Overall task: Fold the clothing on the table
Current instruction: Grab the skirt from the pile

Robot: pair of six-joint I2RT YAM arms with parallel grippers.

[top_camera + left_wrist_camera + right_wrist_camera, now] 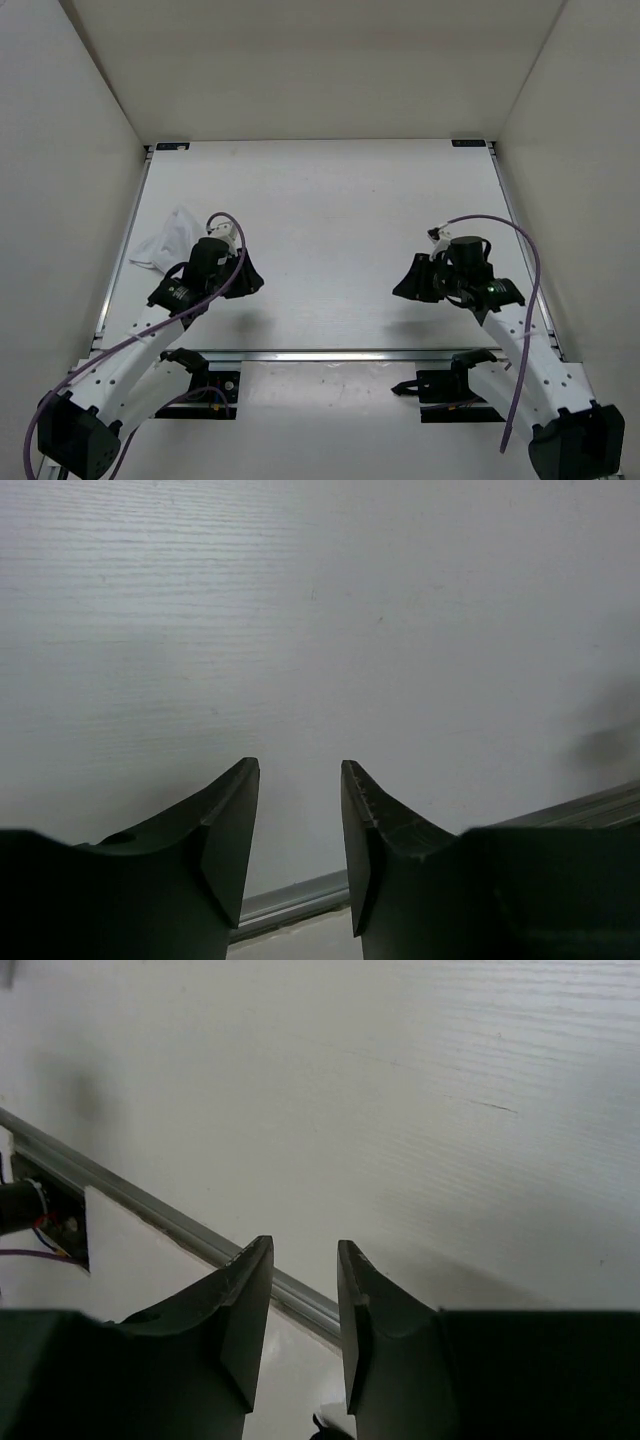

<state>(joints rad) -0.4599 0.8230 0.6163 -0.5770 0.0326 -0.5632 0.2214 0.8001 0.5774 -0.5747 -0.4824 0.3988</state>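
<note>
The clothing (163, 243) is a small crumpled white heap at the left edge of the table (340, 210), just behind my left arm's wrist, which hides part of it. My left gripper (250, 277) hovers to the right of the heap, pointing toward the table's middle. In the left wrist view the left gripper (300, 772) is open, with only bare table between its fingers. My right gripper (410, 282) hangs over the right half of the table, far from the clothing. The right wrist view shows the right gripper (305, 1247) open with nothing in it. Neither wrist view shows the clothing.
A silver rail (340, 354) runs along the table's near edge, in front of both arm bases; it also shows as the rail (300, 895) and the rail (150, 1210). Black brackets (172, 146) mark the far corners. White walls close in on three sides.
</note>
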